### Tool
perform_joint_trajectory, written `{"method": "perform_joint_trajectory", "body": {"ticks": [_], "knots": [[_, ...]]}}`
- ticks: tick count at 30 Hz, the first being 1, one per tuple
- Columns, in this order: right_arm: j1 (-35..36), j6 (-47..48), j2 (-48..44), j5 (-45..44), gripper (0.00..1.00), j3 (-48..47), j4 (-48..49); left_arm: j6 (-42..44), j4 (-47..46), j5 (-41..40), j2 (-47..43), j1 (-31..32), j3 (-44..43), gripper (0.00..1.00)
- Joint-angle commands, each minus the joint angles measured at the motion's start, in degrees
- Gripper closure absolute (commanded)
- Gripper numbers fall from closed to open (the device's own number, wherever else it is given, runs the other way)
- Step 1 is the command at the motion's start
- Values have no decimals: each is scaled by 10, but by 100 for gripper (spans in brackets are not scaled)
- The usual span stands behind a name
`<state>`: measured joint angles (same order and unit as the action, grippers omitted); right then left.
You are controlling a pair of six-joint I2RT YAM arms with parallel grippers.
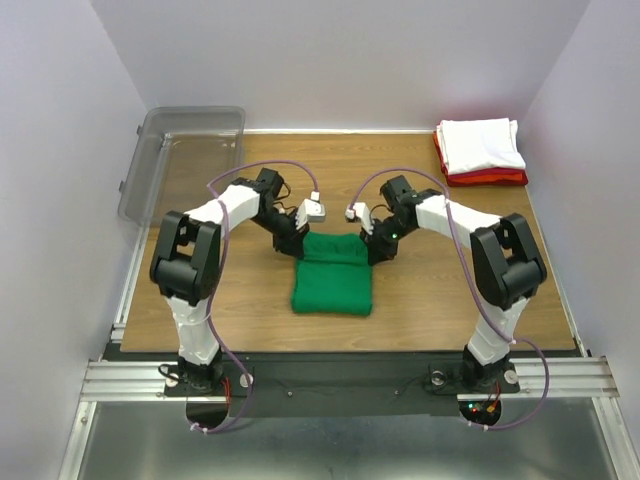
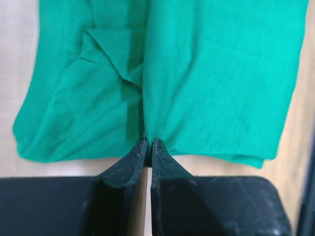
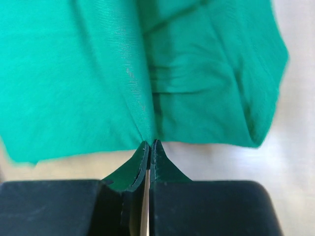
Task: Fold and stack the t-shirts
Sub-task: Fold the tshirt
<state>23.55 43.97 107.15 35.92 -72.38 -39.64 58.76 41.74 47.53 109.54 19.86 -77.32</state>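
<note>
1. Left gripper (image 2: 149,142): jaws pressed together on a pinched ridge of the green shirt (image 1: 333,278), at its 11 o'clock corner.
2. Right gripper (image 3: 149,143): likewise closed down to a sliver, on cloth at the shirt's 1 o'clock corner.
3. Green shirt: lying as a rough rectangle at the centre of the table (image 1: 250,300), far edge bunched between the two pinches, with loose inner layers and creases plain in both wrist views.
4. White shirt (image 1: 482,143): folded on top of the red shirt (image 1: 490,178) at 1 o'clock on the table, well apart from the green one. Bin (image 1: 180,160) at 10 o'clock.
5. Likely step: finishing the fold, or readying a carry to that stack.
6. Risk: a thin grip, perhaps on the top layer only. Could let the lower layers sag and open the fold on lifting.
7. Risk: unequal pull between the arms. Would skew the rectangle or drag one corner free.
8. Risk: cloth slipping from such narrow tips mid-carry. Would drop the shirt short of the stack or land it crooked.
</note>
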Motion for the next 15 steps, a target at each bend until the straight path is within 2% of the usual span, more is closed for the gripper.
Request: {"method": "perform_joint_trajectory", "body": {"ticks": [1,2,3,4,6,8,9,15], "knots": [[13,-62,-69,12,97,31,-14,-4,4,2,-91,0,65,94],[13,-74,-76,12,91,32,-18,-5,0,-7,-100,-1,71,85],[13,-95,-81,9,72,27,-23,-4,-2,-11,-110,0,75,70],[12,-114,-91,0,65,20,-27,-3,-4,-17,-129,-1,81,63],[6,-131,-95,-4,59,-4,-27,-7,-14,-17,-148,0,79,55],[-11,-146,-83,5,59,-31,-27,-12,-23,2,-168,2,72,46],[-17,-168,-55,28,60,-50,-28,-15,-38,5,-173,6,70,37],[-24,-263,73,125,71,-189,-25,-37,-120,-43,-159,82,59,36]]}}
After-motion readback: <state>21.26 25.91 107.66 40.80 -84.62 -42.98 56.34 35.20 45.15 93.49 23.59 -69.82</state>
